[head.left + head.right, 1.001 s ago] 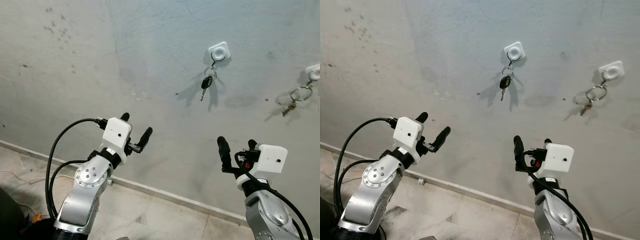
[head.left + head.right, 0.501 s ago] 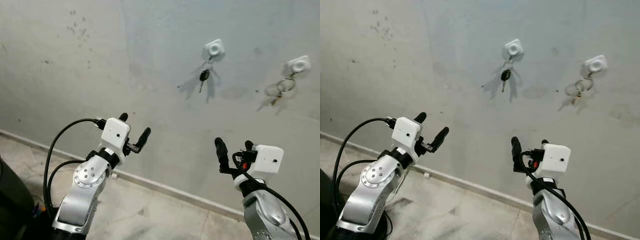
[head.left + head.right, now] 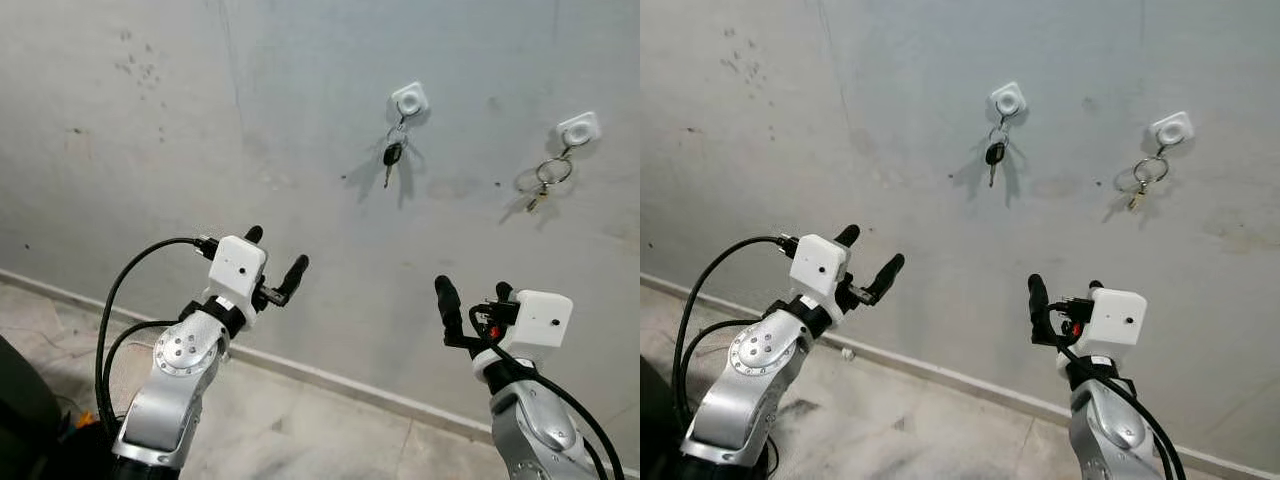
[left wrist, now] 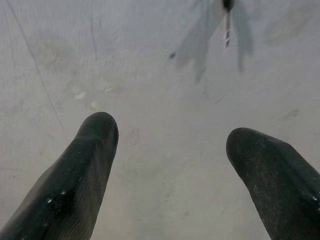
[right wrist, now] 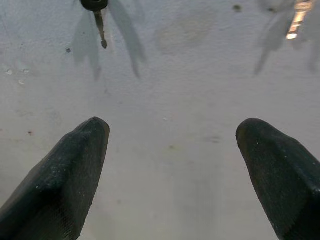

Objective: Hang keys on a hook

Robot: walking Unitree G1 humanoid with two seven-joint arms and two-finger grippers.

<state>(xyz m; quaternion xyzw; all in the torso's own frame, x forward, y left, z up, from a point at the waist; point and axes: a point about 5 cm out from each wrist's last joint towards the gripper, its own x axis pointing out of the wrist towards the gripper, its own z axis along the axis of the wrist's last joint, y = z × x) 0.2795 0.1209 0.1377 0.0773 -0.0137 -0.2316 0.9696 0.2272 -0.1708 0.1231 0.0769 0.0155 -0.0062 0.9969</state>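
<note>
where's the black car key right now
The black car key hangs on the left white hook on the grey wall, up ahead of both grippers; another key ring hangs to its right.

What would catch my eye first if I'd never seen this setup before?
Probably the two white hooks high on the grey wall, one holding a black-headed key, the other a ring of keys. Below them, the left gripper and right gripper are raised, both open and empty.

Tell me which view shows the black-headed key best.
The left eye view: the black-headed key hangs whole from its white hook. The right eye view shows the same. Each wrist view catches just its lower part at the frame edge.
</note>
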